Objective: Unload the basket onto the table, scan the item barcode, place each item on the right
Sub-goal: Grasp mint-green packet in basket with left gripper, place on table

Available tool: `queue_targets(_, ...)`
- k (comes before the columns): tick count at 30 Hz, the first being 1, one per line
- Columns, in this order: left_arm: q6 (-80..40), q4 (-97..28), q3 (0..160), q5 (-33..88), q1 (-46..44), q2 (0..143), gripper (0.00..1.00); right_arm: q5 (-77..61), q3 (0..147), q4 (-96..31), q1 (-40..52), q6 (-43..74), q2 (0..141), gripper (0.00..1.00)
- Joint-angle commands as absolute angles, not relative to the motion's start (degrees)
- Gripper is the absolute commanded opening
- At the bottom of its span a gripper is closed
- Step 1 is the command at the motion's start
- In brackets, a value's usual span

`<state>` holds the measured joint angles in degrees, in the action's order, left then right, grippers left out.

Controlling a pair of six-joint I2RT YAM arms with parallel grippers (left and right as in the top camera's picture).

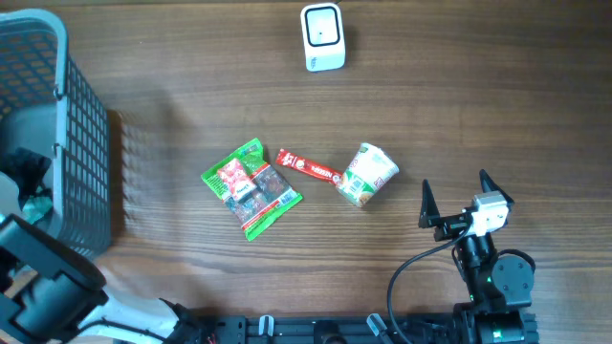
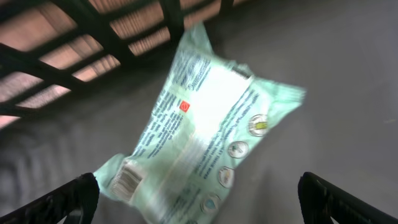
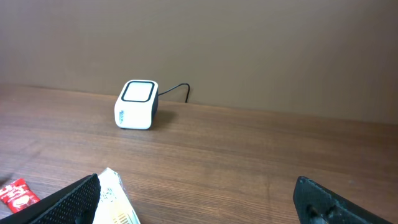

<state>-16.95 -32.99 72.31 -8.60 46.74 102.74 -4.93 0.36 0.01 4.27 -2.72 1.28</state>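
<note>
In the basket at the overhead's left edge: left gripper, spread wide and holding nothing, with a pale pouch lying loose beneath it, long axis from lower left to upper right of the wrist view. Left to scan, at a guess: packet, bar and cup, in a row at mid-frame, well below the scanner at top centre. At lower right, right gripper, also wide and empty. Cup near, to its left, apparently on its side, axis slanting lower left to upper right, so probably the right arm's pick. Only overhead: the whole row. Only in the right wrist view: scanner's cable, cup a mere sliver at bottom left. Only in the left wrist view: pouch print, blurred, perhaps a barcode at its lower-left end.
</note>
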Motion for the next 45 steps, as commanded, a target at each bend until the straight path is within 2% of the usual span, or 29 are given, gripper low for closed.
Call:
queue_targets(1, -15.2, -31.2, 72.0, -8.8, 46.7, 109.3, 1.00, -5.4, 0.3, 0.3, 4.0, -3.0, 1.0, 1.00)
queue_targets(3, -15.2, -30.1, 72.0, -8.8, 46.7, 112.4, 0.97, -5.4, 0.3, 0.3, 4.0, -3.0, 1.0, 1.00)
queue_targets(4, -15.5, -30.3, 72.0, -8.8, 46.7, 113.0, 0.58, -5.4, 0.3, 0.3, 4.0, -3.0, 1.0, 1.00)
queue_targets(5, -15.9, -30.6, 72.1, -8.8, 46.7, 112.7, 0.34, -5.4, 0.3, 0.3, 4.0, -3.0, 1.0, 1.00)
queue_targets(6, -16.7, -31.7, 72.6, -8.8, 46.7, 112.2, 0.22, -5.4, 0.3, 0.3, 4.0, -3.0, 1.0, 1.00)
queue_targets(8, -18.7, -35.6, 75.6, -8.5, 46.6, 109.8, 0.16, -5.4, 0.3, 0.3, 4.0, -3.0, 1.0, 1.00)
queue_targets(11, -20.4, -46.1, 87.8, -6.9, 43.4, 99.8, 0.18, -5.4, 0.3, 0.3, 4.0, -3.0, 1.0, 1.00)
queue_targets(15, -20.6, -52.1, 99.8, -6.9, 35.9, 88.4, 0.20, -5.4, 0.3, 0.3, 4.0, -3.0, 1.0, 1.00)
queue_targets(17, -22.4, -54.8, 101.9, -6.9, 29.2, 81.8, 0.22, -5.4, 0.3, 0.3, 4.0, -3.0, 1.0, 1.00)
queue_targets(20, -23.0, -63.2, 101.9, -6.9, 13.1, 76.4, 0.20, -5.4, 0.3, 0.3, 4.0, -3.0, 1.0, 1.00)
queue_targets(24, -23.0, -74.2, 94.4, -6.9, -6.7, 81.5, 0.21, -5.4, 0.3, 0.3, 4.0, -3.0, 1.0, 1.00)
queue_targets(26, -23.0, -72.8, 86.4, -6.8, -13.6, 85.2, 0.20, -5.4, 0.3, 0.3, 4.0, -3.0, 1.0, 0.99)
queue_targets(29, -27.0, -62.2, 73.5, -6.6, -22.9, 93.0, 0.21, -5.4, 0.3, 0.3, 4.0, -3.0, 1.0, 1.00)
queue_targets(31, -27.7, -53.9, 68.9, -4.7, -27.3, 98.9, 0.28, -5.4, 0.3, 0.3, 4.0, -3.0, 1.0, 1.00)
queue_targets(32, -27.6, -51.7, 68.7, -4.5, -28.7, 101.3, 0.40, -5.4, 0.3, 0.3, 4.0, -3.0, 1.0, 1.00)
queue_targets(33, -27.4, -50.4, 68.7, -4.5, -29.5, 102.5, 0.69, -5.4, 0.3, 0.3, 4.0, -3.0, 1.0, 1.00)
queue_targets(35, -26.4, -54.6, 72.5, -7.3, -28.4, 101.1, 0.72, -5.4, 0.3, 0.3, 4.0, -3.0, 1.0, 1.00)
queue_targets(38, -26.4, -65.9, 83.9, -8.4, -24.8, 94.1, 0.83, -5.4, 0.3, 0.3, 4.0, -3.0, 1.0, 1.00)
queue_targets(39, -26.4, -67.9, 85.6, -8.4, -24.2, 92.1, 0.80, -5.4, 0.3, 0.3, 4.0, -3.0, 1.0, 1.00)
queue_targets(41, -28.4, -72.2, 87.4, -8.4, -21.2, 83.8, 0.04, -5.4, 0.3, 0.3, 4.0, -3.0, 1.0, 1.00)
queue_targets(43, -32.0, -79.2, 87.3, -10.2, -17.1, 77.4, 0.04, -5.4, 0.3, 0.3, 4.0, -3.0, 1.0, 1.00)
queue_targets(45, -37.4, -84.3, 87.3, -19.0, -13.1, 72.8, 0.04, -5.4, 0.3, 0.3, 4.0, -3.0, 1.0, 1.00)
